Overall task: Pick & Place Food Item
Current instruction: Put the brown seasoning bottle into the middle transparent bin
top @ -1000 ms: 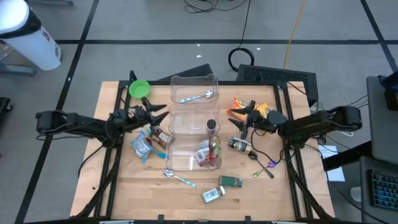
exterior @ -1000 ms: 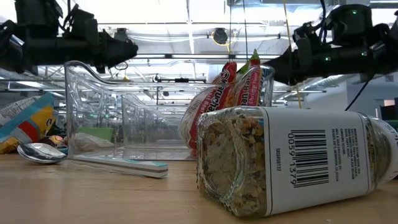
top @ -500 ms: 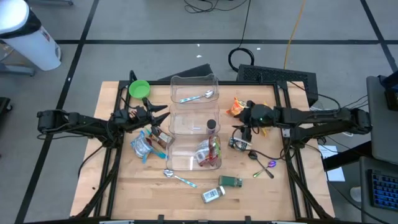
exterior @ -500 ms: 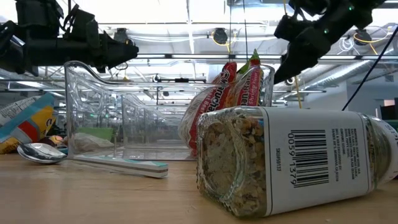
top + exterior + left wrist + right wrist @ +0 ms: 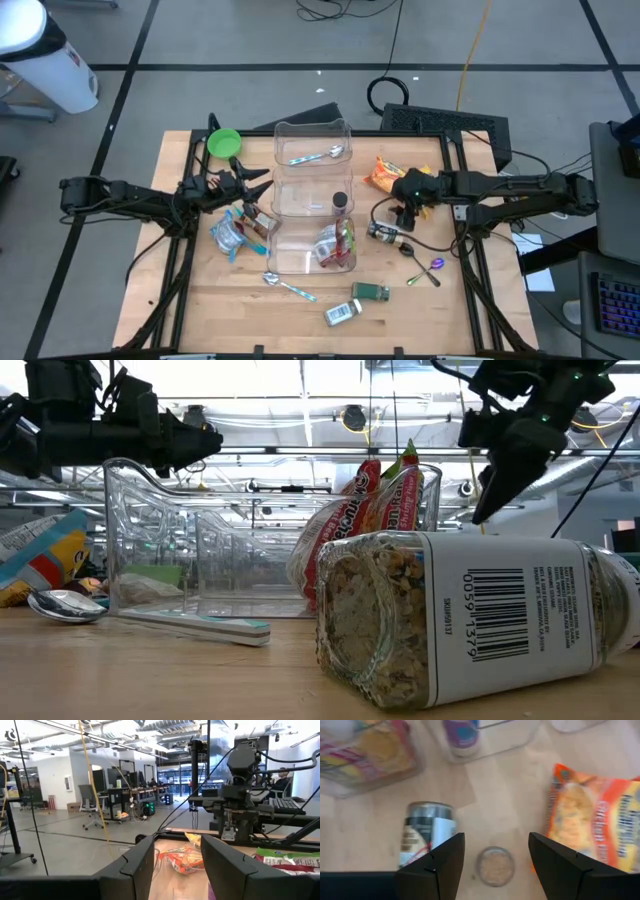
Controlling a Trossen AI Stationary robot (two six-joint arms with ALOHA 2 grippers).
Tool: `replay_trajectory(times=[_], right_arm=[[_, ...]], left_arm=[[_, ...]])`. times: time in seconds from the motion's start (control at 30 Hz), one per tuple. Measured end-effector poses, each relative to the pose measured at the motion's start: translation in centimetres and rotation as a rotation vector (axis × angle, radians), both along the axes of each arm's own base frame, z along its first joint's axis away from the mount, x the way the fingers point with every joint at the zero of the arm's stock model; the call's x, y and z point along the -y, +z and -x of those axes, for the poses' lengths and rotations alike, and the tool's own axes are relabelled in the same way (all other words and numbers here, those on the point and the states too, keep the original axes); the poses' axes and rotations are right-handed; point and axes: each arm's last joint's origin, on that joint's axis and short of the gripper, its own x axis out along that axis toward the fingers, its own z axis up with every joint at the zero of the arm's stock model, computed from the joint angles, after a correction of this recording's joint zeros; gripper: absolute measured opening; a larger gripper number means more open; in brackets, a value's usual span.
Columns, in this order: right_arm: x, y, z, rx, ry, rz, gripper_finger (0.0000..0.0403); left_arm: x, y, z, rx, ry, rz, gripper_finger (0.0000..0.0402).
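Wooden table (image 5: 200,300) on a grey taped floor, lab benches and chairs visible behind. Clear three-bay organizer (image 5: 313,196) sits mid-table: spoon in the far bay, a small dark-capped jar in the middle one, red snack packs in the near one.

Right gripper (image 5: 404,206) is reached in over the table's right half, pointing down, fingers spread with nothing between them. Its wrist view looks straight down on a small round jar (image 5: 495,865) centred in the gap, an orange snack bag (image 5: 595,820) on one side and a can on its side (image 5: 425,836) on the other. Whether the fingers are down at the jar's level is hard to call from these angles; no contact visible.

Left gripper (image 5: 253,180) hangs just beside the organizer's left wall, fingers apart, empty.

Loose near the front edge: spice jar on its side (image 5: 470,620), spoon (image 5: 62,605), green jar (image 5: 371,292).
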Motion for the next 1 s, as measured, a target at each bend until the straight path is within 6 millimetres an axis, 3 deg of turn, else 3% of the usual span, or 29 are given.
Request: replay_trajectory(times=[0.2, 0.5, 1.0], right_arm=[[-0.1, -1.1, 0.2, -0.008, 0.018, -0.021, 0.0213], [-0.1, -2.9, -0.5, 0.184, 0.030, 0.013, 0.0213], [-2.3, -8.9, 4.8, 0.574, -0.084, 0.099, 0.0212]], left_arm=[[0.0, 0.0, 0.0, 0.004, -0.002, 0.005, 0.0170], [0.0, 0.1, 0.0, 0.015, -0.006, 0.005, 0.0170], [0.0, 0.1, 0.0, 0.010, -0.012, 0.010, 0.0170]])
